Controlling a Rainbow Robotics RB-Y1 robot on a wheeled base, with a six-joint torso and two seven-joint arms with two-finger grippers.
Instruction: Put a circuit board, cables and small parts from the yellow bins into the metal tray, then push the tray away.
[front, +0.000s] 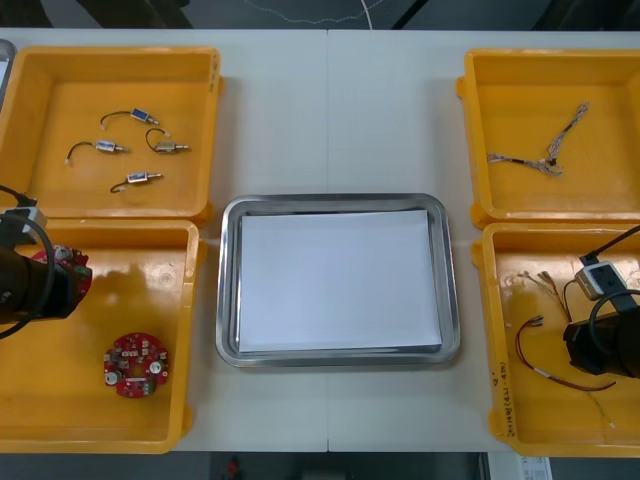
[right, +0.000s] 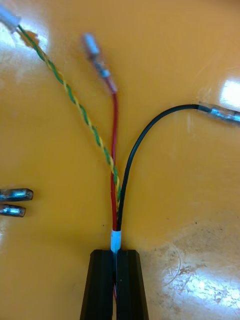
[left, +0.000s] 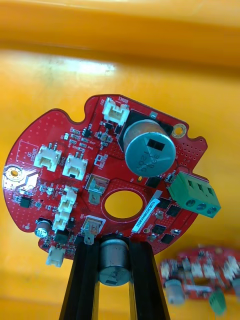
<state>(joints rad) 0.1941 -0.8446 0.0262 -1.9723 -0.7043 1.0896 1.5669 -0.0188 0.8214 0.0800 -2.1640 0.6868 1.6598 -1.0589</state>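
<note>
Two grips, both closed on goods. Left gripper (left: 115, 246) above near left yellow bin (front: 190, 330), jaws pinched on a silvery cylinder (left: 115, 262) at the edge of a round red circuit board (left: 100, 170), held up tilted; second board (front: 136, 364) flat on the glossy bin floor. Right gripper (right: 116, 254) low in near right bin (front: 495, 330), jaws nipped on a white-banded bundle of cables (right: 115, 220): red, black, twisted green-yellow. Shiny rounded-corner metal tray (front: 228, 300), white inside, mid-bench (front: 330, 110).
</note>
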